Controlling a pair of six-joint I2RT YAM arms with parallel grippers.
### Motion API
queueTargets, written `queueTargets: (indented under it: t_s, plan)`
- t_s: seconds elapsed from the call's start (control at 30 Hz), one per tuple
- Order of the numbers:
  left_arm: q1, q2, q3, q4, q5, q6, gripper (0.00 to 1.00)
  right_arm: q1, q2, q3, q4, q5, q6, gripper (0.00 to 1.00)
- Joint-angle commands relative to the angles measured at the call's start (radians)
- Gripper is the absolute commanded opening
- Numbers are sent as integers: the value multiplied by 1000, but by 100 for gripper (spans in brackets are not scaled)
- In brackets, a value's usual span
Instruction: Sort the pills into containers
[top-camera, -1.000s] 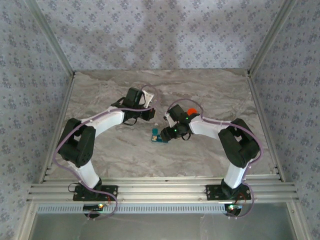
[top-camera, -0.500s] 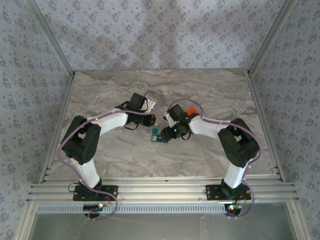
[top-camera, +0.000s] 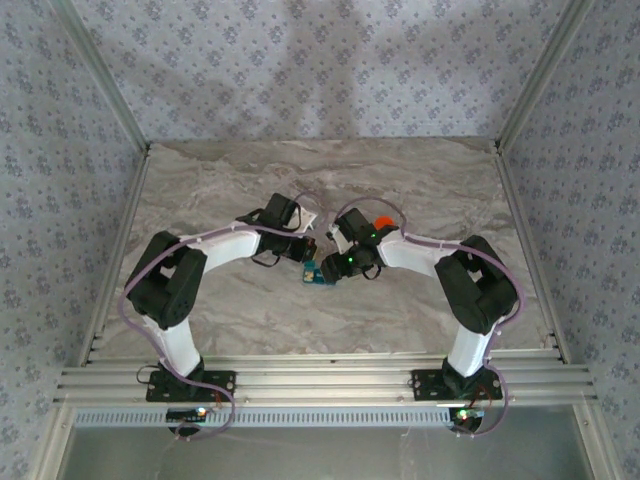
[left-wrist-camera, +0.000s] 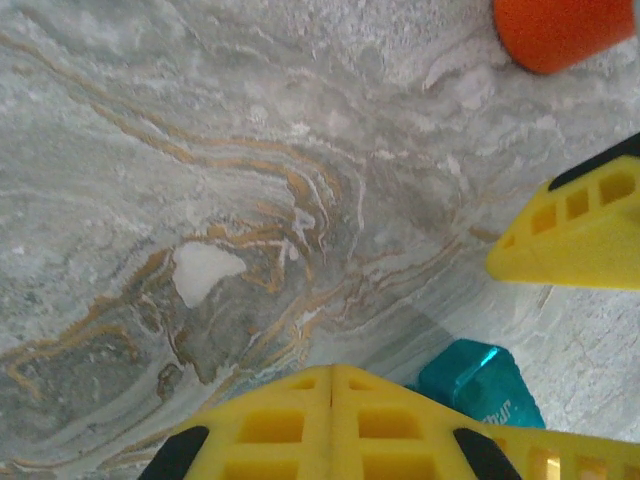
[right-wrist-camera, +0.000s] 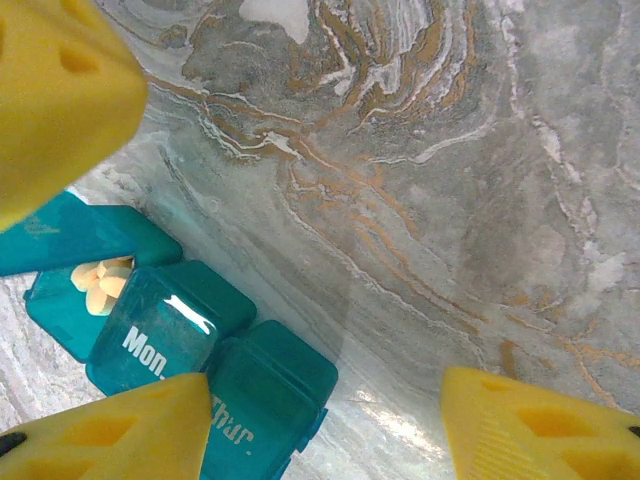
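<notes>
Left gripper (left-wrist-camera: 332, 378): my fingers pressed together, nothing between them; low over the marble table (left-wrist-camera: 200, 150); the teal containers (left-wrist-camera: 480, 385) just off its right side, the orange bottle (left-wrist-camera: 558, 30) farther ahead to the right.
Right gripper (right-wrist-camera: 325, 395): my jaws apart, gripping nothing; its left finger (right-wrist-camera: 110, 430) low over the near end of the containers, contact not clear; beyond that finger one compartment stands open, pale pills (right-wrist-camera: 100, 280) inside.
Arms: both elbows bent outward, forearms reaching inward; my two tools tip to tip, close together.
</notes>
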Motion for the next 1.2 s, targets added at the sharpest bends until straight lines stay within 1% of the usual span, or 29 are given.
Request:
queueTargets:
  t_s: [0.0,0.5,0.8,1.17]
  plan:
    - [-12,-41,-27,-17,20,-14,0,-10,32,9,-36,27,1,63]
    - [-40,-143,-137,16,18,-52,0,-15,44,11,-36,21,2,61]
    - [-70,-161,-170,20,9,-65,0,-18,46,12,-37,20,4,61]
    - [-74,-182,-222,42,-12,-79,0,-23,51,12,-36,17,4,60]
